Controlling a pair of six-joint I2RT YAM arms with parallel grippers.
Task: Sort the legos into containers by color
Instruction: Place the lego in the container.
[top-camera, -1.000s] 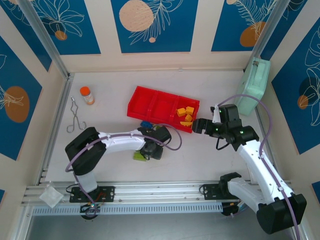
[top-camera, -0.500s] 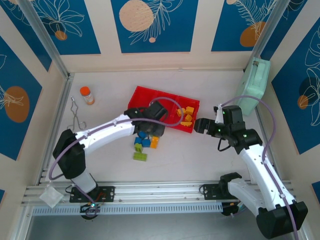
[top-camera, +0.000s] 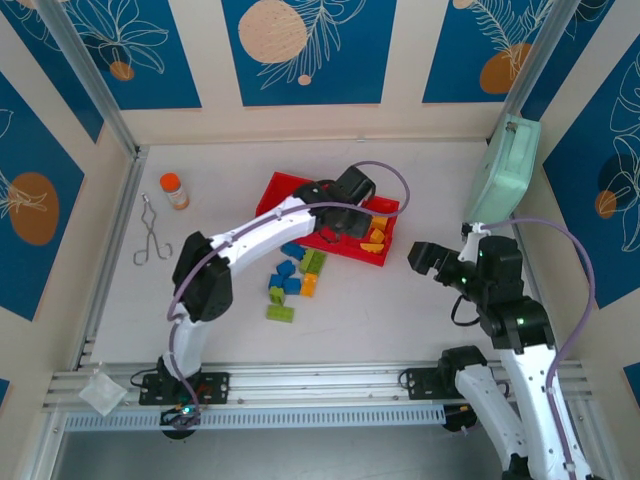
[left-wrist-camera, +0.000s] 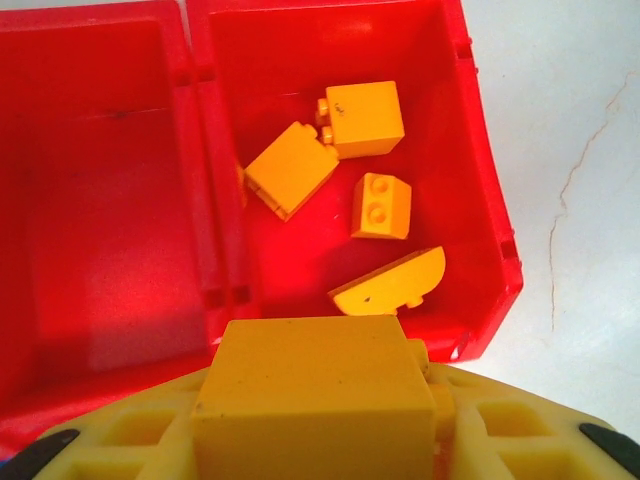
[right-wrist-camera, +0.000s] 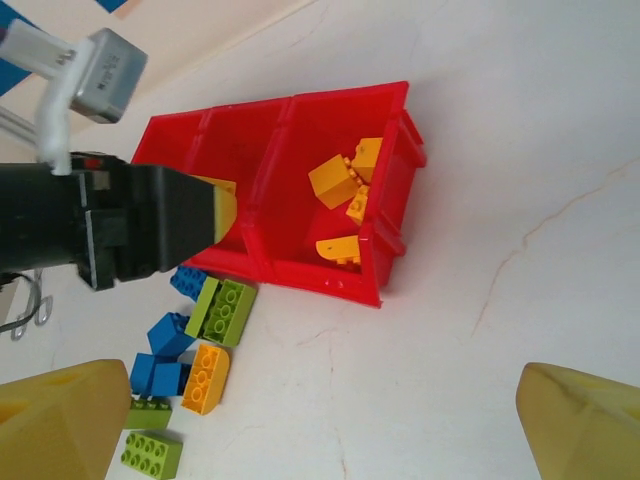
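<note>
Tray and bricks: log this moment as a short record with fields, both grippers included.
tray: red, three compartments
right compartment: four yellow bricks
left gripper: shut on a yellow brick, over the tray
right gripper: open, holding nothing, over the table to the right of the tray
loose bricks: blue, green and one yellow, on the table in front of the tray
</note>
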